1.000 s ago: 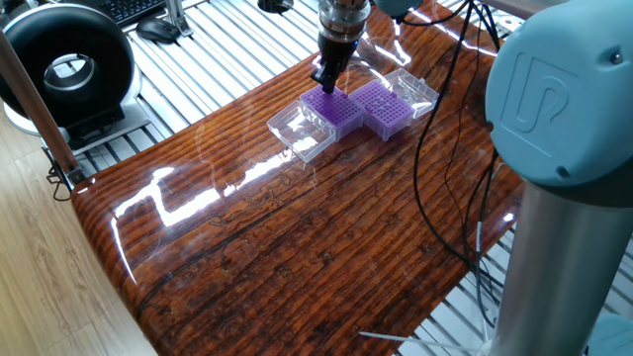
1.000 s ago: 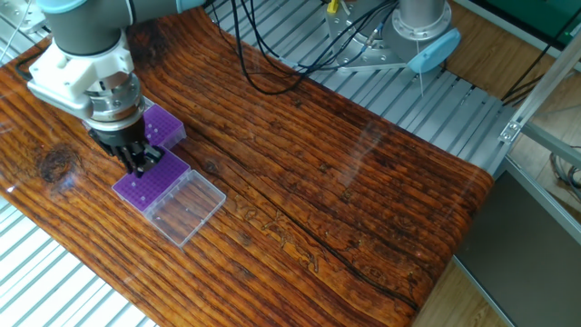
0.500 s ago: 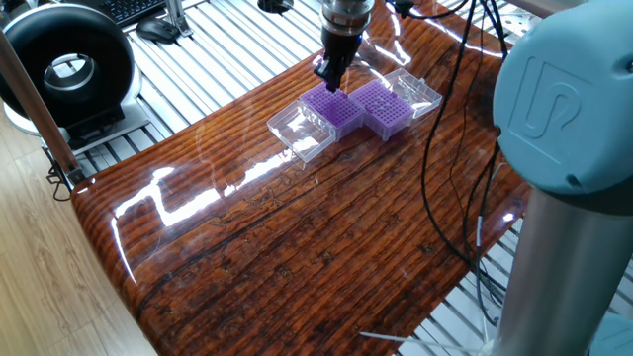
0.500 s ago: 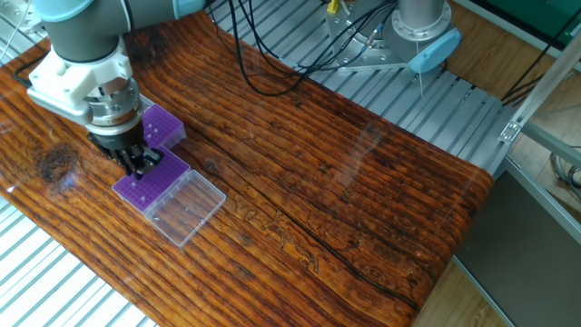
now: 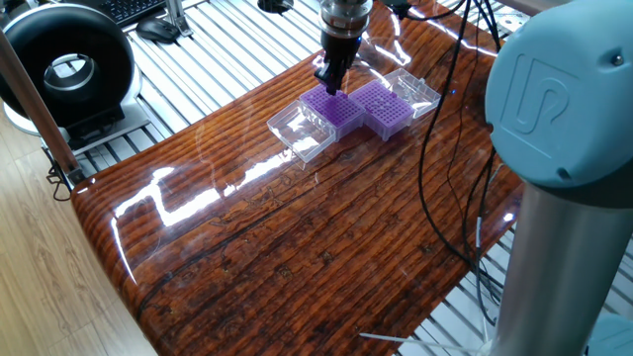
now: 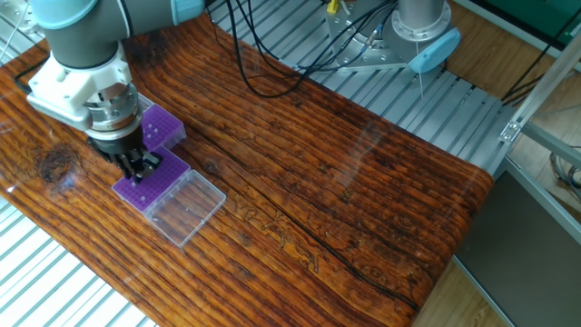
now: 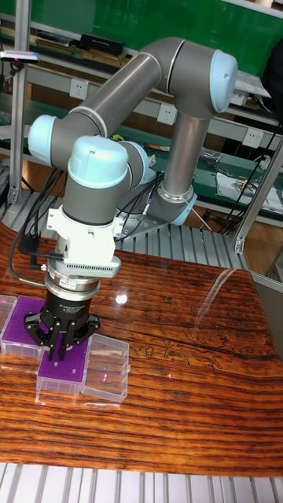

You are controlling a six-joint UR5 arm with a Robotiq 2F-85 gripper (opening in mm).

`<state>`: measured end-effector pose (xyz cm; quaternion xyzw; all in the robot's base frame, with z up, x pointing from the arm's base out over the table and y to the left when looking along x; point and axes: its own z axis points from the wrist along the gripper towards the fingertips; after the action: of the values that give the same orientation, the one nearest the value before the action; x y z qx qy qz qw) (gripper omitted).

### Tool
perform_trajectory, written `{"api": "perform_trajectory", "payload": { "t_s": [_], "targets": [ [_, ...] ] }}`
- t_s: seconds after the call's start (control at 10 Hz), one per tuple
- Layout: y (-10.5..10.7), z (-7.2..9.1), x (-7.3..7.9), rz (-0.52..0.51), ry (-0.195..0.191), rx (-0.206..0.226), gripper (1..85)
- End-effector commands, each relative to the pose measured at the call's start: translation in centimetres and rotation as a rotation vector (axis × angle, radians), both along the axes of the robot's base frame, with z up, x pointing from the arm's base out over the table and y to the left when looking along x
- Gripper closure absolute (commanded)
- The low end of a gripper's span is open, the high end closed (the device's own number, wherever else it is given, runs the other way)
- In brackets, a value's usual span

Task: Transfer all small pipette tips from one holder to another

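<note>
Two purple grid racks sit side by side on the wooden table: one rack [image 5: 334,114] [image 6: 152,184] [image 7: 63,371] lies under my gripper, the other rack [image 5: 383,107] [image 6: 163,127] [image 7: 19,330] beside it. My gripper [image 5: 329,86] [image 6: 141,169] [image 7: 59,351] points straight down just above the first rack's far edge, its fingers slightly apart. The small pipette tips are too tiny to make out in any view, and I cannot see whether one sits between the fingers.
Each rack has a clear plastic lid folded open: one lid [image 5: 302,132] [image 6: 186,207] [image 7: 106,371] and another lid [image 5: 415,89]. Black cables [image 5: 435,148] hang over the table's right side. The arm's base column [image 5: 554,247] stands at the front right.
The gripper has shifted only slightly over the rack and stays just above it. Racks and lids have not moved.
</note>
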<state>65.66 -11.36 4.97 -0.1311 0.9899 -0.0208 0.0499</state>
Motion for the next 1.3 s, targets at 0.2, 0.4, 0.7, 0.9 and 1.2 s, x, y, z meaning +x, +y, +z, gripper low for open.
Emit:
{"api": "perform_trajectory", "payload": {
  "t_s": [0.2, 0.4, 0.7, 0.9, 1.2],
  "targets": [
    [0.13, -0.33, 0.40, 0.002, 0.000, 0.009, 62.3],
    [0.17, -0.31, 0.35, 0.002, 0.003, 0.007, 62.0],
    [0.37, -0.33, 0.44, -0.001, 0.004, 0.007, 62.0],
    [0.35, -0.41, 0.49, -0.003, 0.004, 0.008, 62.3],
    [0.30, -0.48, 0.56, -0.003, 0.003, 0.009, 63.3]
  ]
}}
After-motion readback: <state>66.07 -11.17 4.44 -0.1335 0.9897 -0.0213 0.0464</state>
